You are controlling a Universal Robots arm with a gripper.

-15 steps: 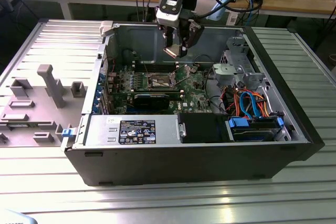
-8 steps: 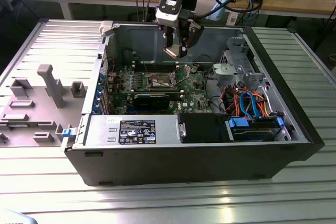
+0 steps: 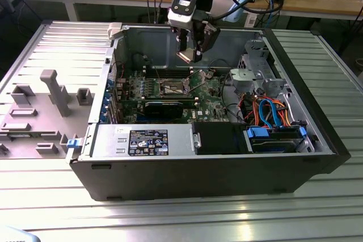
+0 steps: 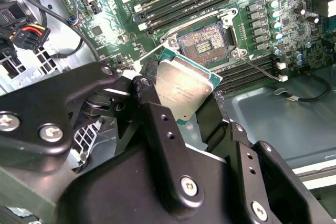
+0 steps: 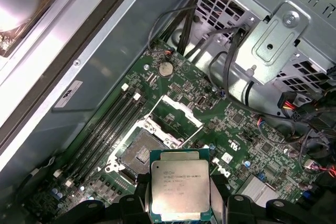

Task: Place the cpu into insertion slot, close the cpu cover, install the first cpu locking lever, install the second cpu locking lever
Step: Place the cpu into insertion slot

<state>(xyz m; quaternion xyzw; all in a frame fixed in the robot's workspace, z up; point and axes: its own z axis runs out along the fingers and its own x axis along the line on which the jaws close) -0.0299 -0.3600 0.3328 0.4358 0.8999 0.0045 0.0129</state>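
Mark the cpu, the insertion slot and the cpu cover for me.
cpu [image 5: 180, 190]: first wrist view, middle of its silvery face.
insertion slot [image 5: 140, 153]: first wrist view, dark centre of the socket.
cpu cover [image 5: 184, 111]: first wrist view, silvery bar of its frame.

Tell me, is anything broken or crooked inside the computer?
Nothing looks broken or spilled. The chip sits clamped in the hand, up in the air over the board, not in its socket yet. The socket lies open with its cover flipped up. That looks like unfinished work, not a fault.
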